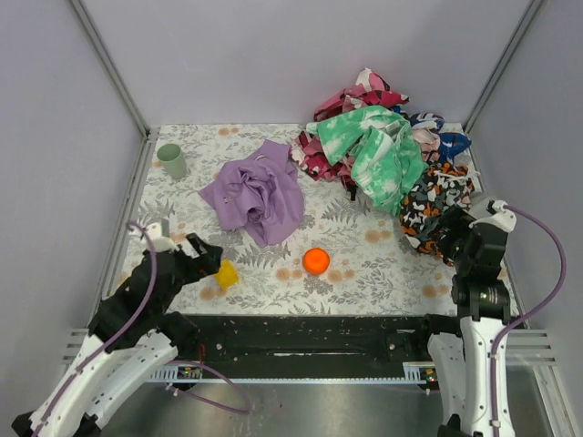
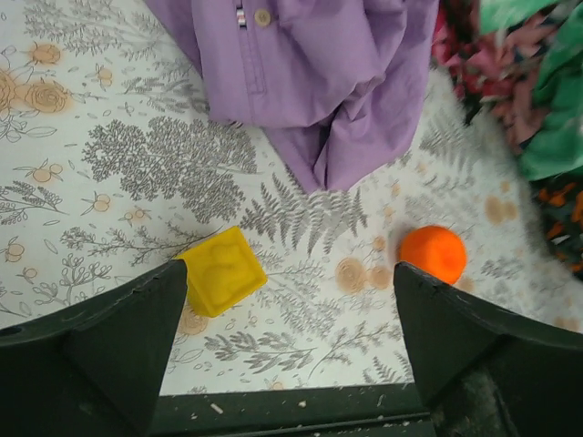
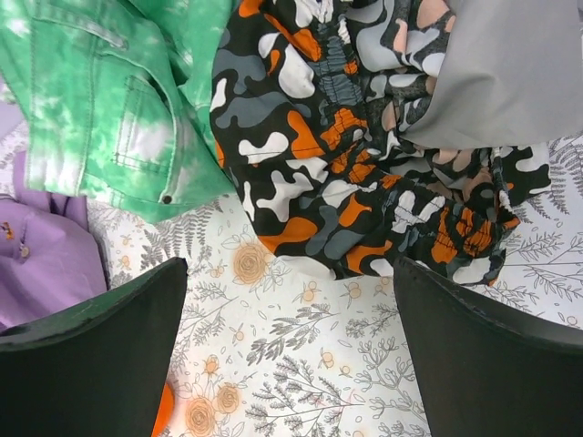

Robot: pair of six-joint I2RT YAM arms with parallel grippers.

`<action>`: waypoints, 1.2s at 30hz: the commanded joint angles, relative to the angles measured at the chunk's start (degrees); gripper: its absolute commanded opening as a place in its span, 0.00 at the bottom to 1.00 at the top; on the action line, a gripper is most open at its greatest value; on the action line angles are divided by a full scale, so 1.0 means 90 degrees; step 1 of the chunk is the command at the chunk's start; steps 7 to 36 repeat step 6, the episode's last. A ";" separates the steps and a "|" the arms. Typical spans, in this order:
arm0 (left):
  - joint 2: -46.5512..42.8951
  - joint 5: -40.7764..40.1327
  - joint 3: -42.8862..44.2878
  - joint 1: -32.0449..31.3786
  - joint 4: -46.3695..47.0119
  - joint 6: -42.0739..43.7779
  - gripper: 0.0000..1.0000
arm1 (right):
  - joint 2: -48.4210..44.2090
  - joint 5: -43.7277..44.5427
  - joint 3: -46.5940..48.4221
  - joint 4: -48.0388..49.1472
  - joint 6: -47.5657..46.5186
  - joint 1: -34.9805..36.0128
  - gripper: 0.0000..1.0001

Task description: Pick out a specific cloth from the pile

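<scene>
The lilac-purple cloth (image 1: 255,193) lies crumpled by itself on the patterned table, left of the pile (image 1: 387,150) of colourful cloths at the back right. My left gripper (image 1: 208,257) hovers near the front left, open and empty, short of the cloth. In the left wrist view the cloth (image 2: 337,73) fills the top, beyond the gripper (image 2: 291,305). My right gripper (image 1: 453,229) sits at the pile's near edge. In its wrist view it (image 3: 291,314) is open over bare table, just short of a black-orange-white cloth (image 3: 364,155) and a green tie-dye cloth (image 3: 100,100).
A yellow block (image 1: 226,275) rests beside the left fingers (image 2: 127,337). An orange ball (image 1: 316,261) sits near the table's middle front. A green cup (image 1: 171,160) stands at the back left. Grey walls enclose the table on three sides.
</scene>
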 commanded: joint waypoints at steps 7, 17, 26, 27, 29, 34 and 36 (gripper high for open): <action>-0.1214 -0.0668 -0.0093 -0.0003 0.0361 -0.0555 0.99 | -0.0747 0.0217 -0.0266 0.0494 0.0160 -0.0004 0.99; -0.1214 -0.0668 -0.0093 -0.0003 0.0361 -0.0555 0.99 | -0.0747 0.0217 -0.0266 0.0494 0.0160 -0.0004 0.99; -0.1214 -0.0668 -0.0093 -0.0003 0.0361 -0.0555 0.99 | -0.0747 0.0217 -0.0266 0.0494 0.0160 -0.0004 0.99; -0.1214 -0.0668 -0.0093 -0.0003 0.0361 -0.0555 0.99 | -0.0747 0.0217 -0.0266 0.0494 0.0160 -0.0004 0.99; -0.1214 -0.0668 -0.0093 -0.0003 0.0361 -0.0555 0.99 | -0.0747 0.0217 -0.0266 0.0494 0.0160 -0.0004 0.99; -0.1214 -0.0668 -0.0093 -0.0003 0.0361 -0.0555 0.99 | -0.0747 0.0217 -0.0266 0.0494 0.0160 -0.0004 0.99; -0.1214 -0.0668 -0.0093 -0.0003 0.0361 -0.0555 0.99 | -0.0747 0.0217 -0.0266 0.0494 0.0160 -0.0004 0.99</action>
